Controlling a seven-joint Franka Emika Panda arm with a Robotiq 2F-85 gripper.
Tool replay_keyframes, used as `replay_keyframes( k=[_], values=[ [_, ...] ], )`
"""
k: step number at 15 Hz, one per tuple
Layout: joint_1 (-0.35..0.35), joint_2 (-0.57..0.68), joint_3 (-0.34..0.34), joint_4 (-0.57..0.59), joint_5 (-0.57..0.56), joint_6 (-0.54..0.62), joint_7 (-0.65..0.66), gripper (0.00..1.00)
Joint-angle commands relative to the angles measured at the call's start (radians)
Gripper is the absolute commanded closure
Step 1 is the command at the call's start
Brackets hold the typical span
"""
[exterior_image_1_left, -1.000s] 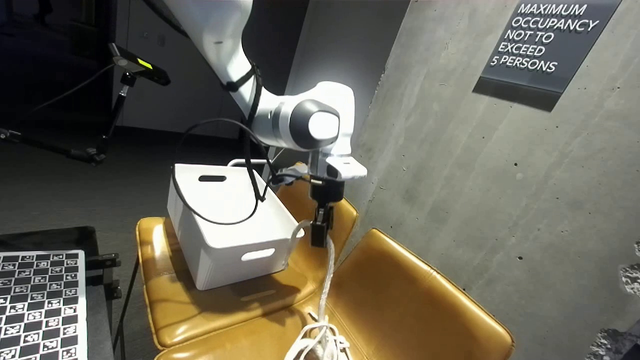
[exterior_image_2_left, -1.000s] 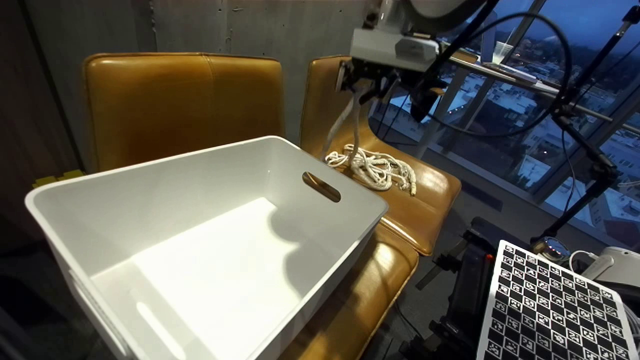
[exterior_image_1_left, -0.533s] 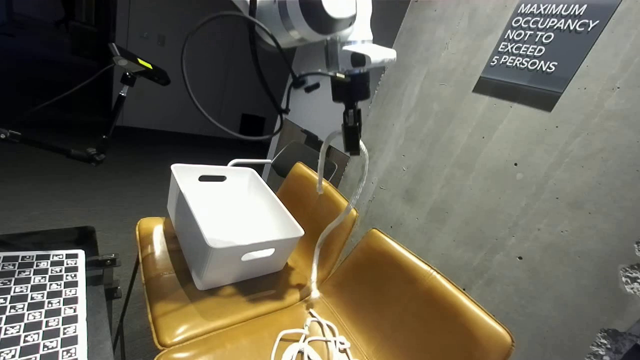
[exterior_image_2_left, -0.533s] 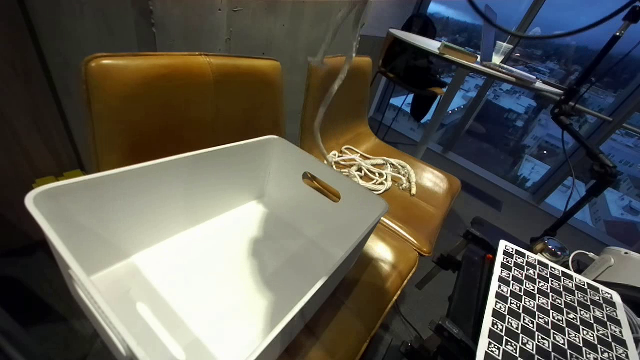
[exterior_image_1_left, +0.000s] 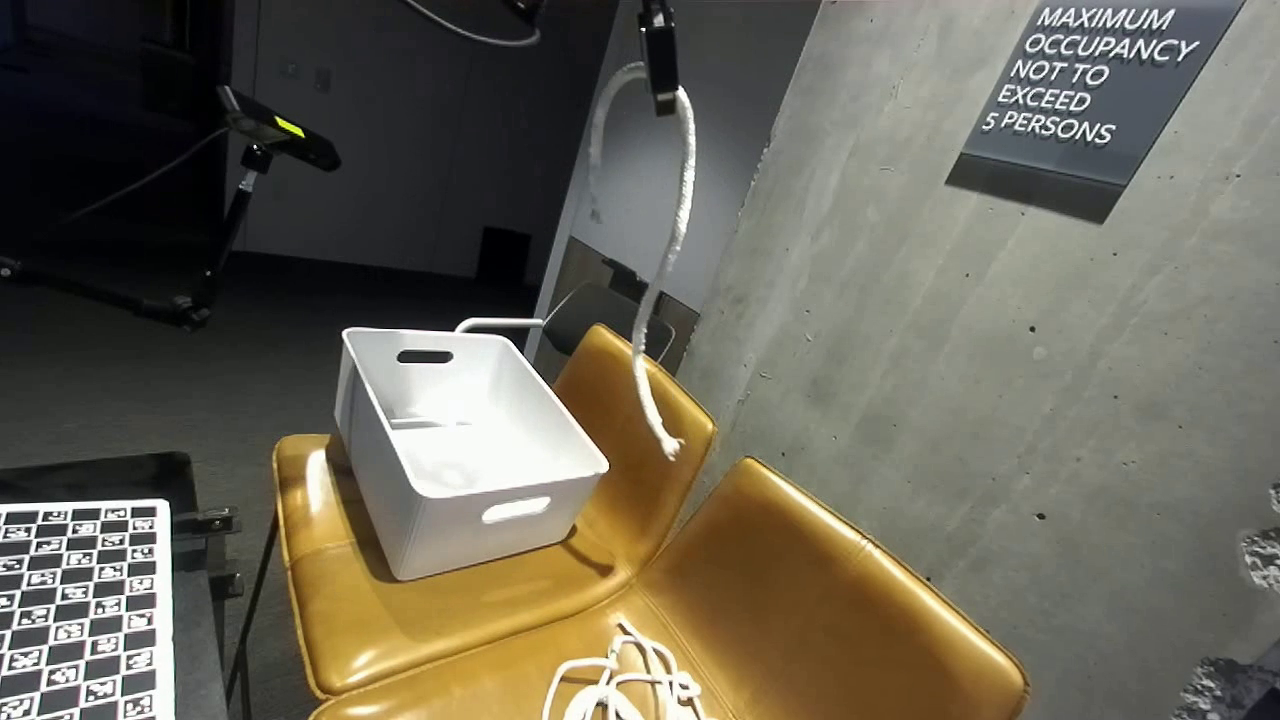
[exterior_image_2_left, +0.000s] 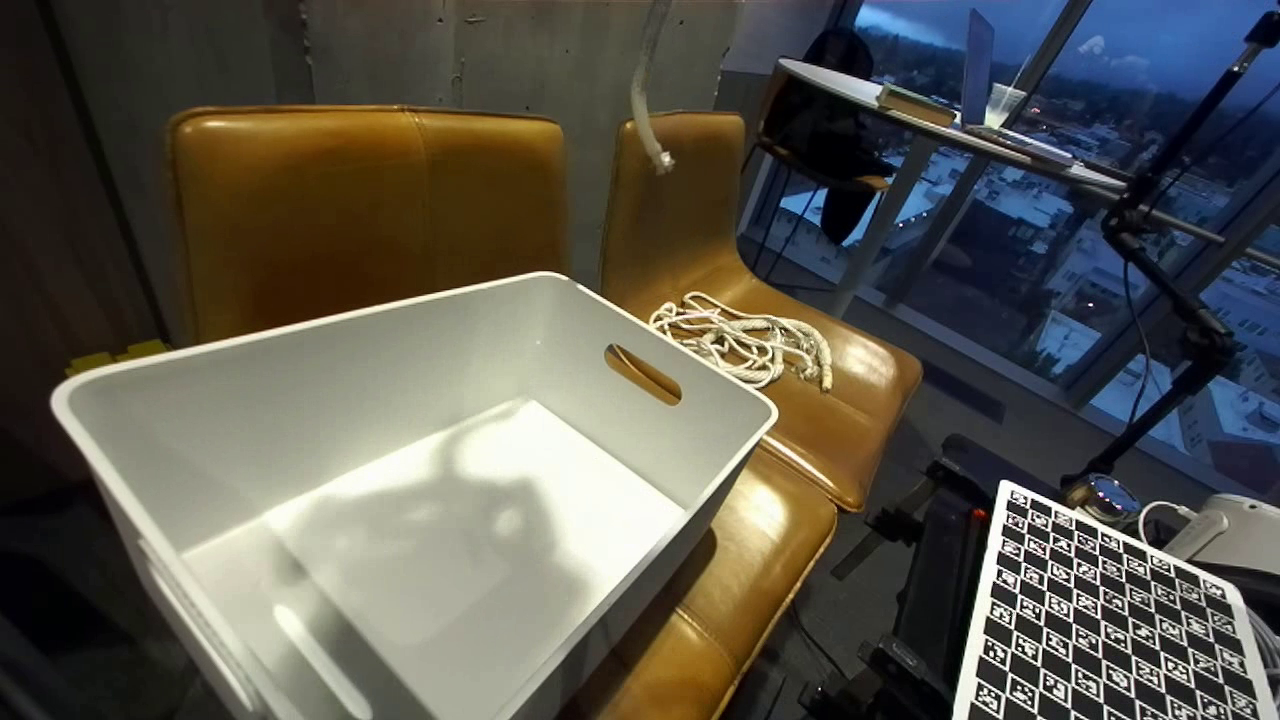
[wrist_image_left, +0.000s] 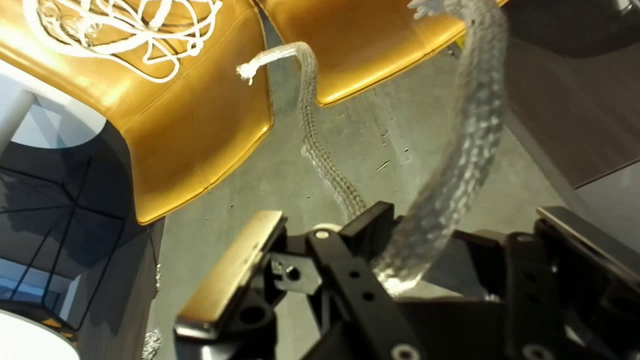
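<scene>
The black two-fingered claw (exterior_image_1_left: 662, 85), high in an exterior view, is clamped on a thick white braided rope (exterior_image_1_left: 686, 180), which drapes down on both sides of the grip. One of its ends reaches lower than the other, and its frayed tip hangs in the air, clear of the seats. In the wrist view both ends dangle free.

Below, a tan leather chair (exterior_image_1_left: 400, 630) carries a white rectangular plastic bin (exterior_image_1_left: 450, 540) with oval handle slots (exterior_image_1_left: 516, 510); a soft grey shadow (exterior_image_2_left: 440, 560) lies across the bin's bottom. On the seat of a second tan leather chair (exterior_image_1_left: 840, 600), close beside the bin's, sits a tangled pile of white cords (exterior_image_2_left: 760, 345), apart from the gripped rope. Both seats are glossy, with bright glints.

Behind the chairs rises a grey, pitted concrete wall (exterior_image_1_left: 950, 400) bearing a dark grey sign (exterior_image_1_left: 1090, 110) that reads "MAXIMUM OCCUPANCY NOT TO EXCEED 5 PERSONS". The far side of the room is dim, with a dark floor (exterior_image_1_left: 150, 380) and a black jointed stand (exterior_image_1_left: 238, 208) holding a black device (exterior_image_1_left: 268, 132). A black-and-white checkered board (exterior_image_2_left: 1110, 620) lies near the chairs, and tall windows (exterior_image_2_left: 1000, 260) look out on pale rooftops (exterior_image_2_left: 1065, 350) under a dim blue sky (exterior_image_2_left: 1180, 45).
</scene>
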Motion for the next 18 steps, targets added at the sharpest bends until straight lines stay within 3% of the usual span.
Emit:
replay_keyframes(
  k=[1,10,16,17,18],
  values=[
    [0.057,0.055,0.049,0.054,-0.034,-0.058,0.023,1.0],
    [0.144,0.175,0.117,-0.073,0.003,-0.09,0.142,1.0],
    [0.153,0.251,0.1,-0.129,-0.014,-0.071,0.178,1.0],
    [0.152,0.258,0.095,-0.143,-0.016,-0.067,0.178,0.75],
    [0.15,0.264,0.092,-0.161,-0.015,-0.062,0.169,0.74]
  ],
)
